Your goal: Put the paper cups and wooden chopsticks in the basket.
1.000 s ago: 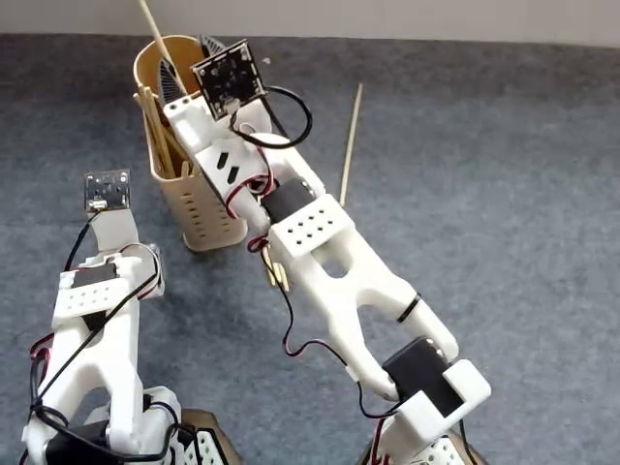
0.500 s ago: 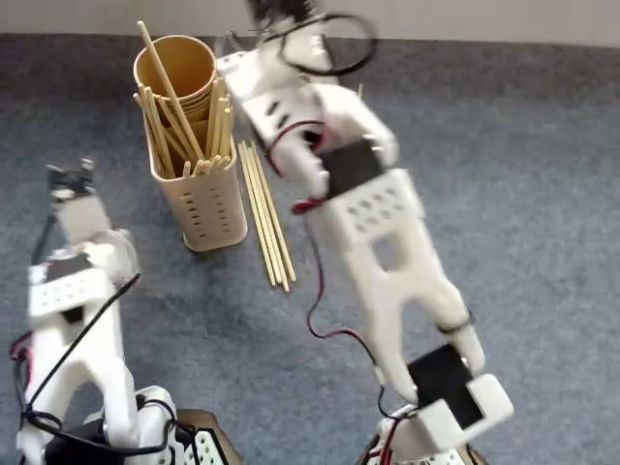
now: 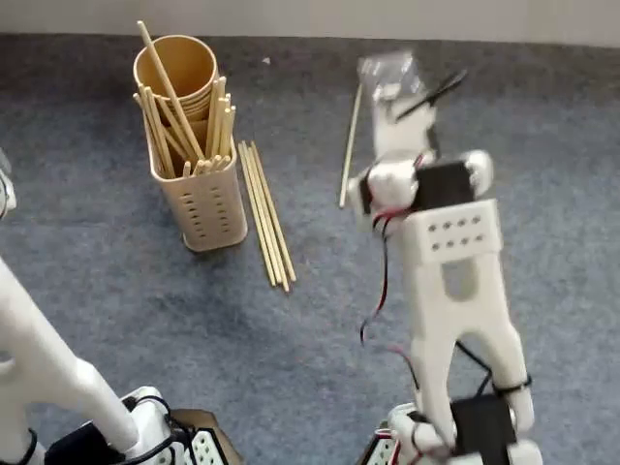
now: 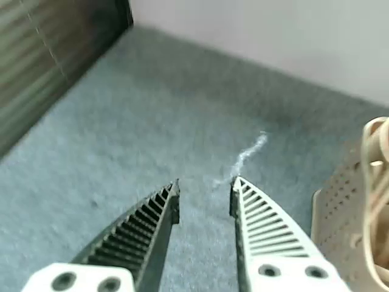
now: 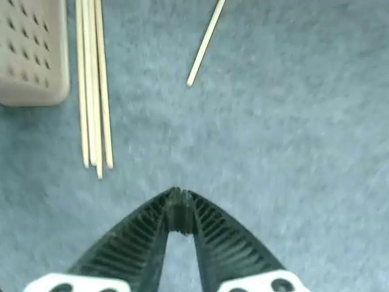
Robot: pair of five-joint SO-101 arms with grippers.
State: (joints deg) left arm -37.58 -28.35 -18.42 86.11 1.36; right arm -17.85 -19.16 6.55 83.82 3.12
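Note:
A beige perforated basket (image 3: 201, 201) stands upright on the carpet with a stack of paper cups (image 3: 175, 68) and several wooden chopsticks (image 3: 165, 121) in it. More chopsticks (image 3: 264, 215) lie side by side on the carpet just right of the basket, and a single chopstick (image 3: 349, 145) lies farther right. My right arm (image 3: 441, 223) is to the right of that single stick. Its gripper (image 5: 180, 201) is shut and empty over bare carpet, short of the loose chopsticks (image 5: 91, 85) and the single stick (image 5: 205, 42). My left gripper (image 4: 205, 187) is open and empty, with the basket (image 4: 346, 207) beside it.
Grey carpet covers the floor around the basket. A pale wall runs along the far edge (image 3: 310, 17). My left arm (image 3: 34, 358) rises at the left border of the high view. A dark slatted surface (image 4: 55, 55) lies beyond the left gripper.
My right arm has swung from over the basket to the right, uncovering the chopsticks on the carpet. My left arm has swung left toward the frame edge.

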